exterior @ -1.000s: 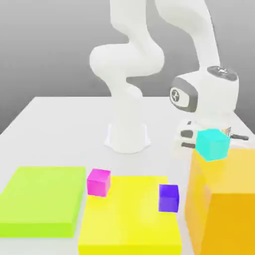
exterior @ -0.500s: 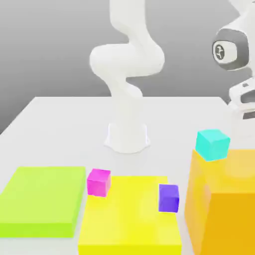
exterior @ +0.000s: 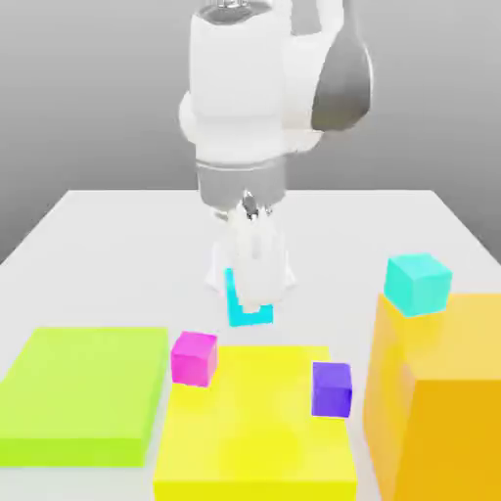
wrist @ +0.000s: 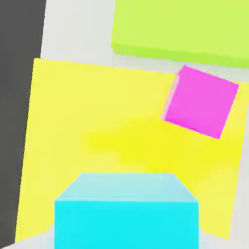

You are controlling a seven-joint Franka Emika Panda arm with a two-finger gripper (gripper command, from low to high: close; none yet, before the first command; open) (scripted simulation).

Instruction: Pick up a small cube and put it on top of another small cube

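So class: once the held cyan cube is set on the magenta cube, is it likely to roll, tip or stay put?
The cyan cube has flat faces, so rolling seems unlikely. It looks rigid in the gripper. The magenta cube offers a similar-sized flat top, so off-centre placement might tip it.

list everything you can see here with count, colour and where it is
small cube: 1, bright cyan, held in the gripper above the table, over the yellow slab
magenta cube: 1, magenta, on the yellow slab's back corner by the green slab
purple cube: 1, purple, on the yellow slab
turquoise cube: 1, turquoise, on top of the orange block
yellow slab: 1, yellow, front centre
green slab: 1, lime green, exterior view's left
orange block: 1, orange, exterior view's right
table: 1, white
gripper: 1, white, shut on the small cube
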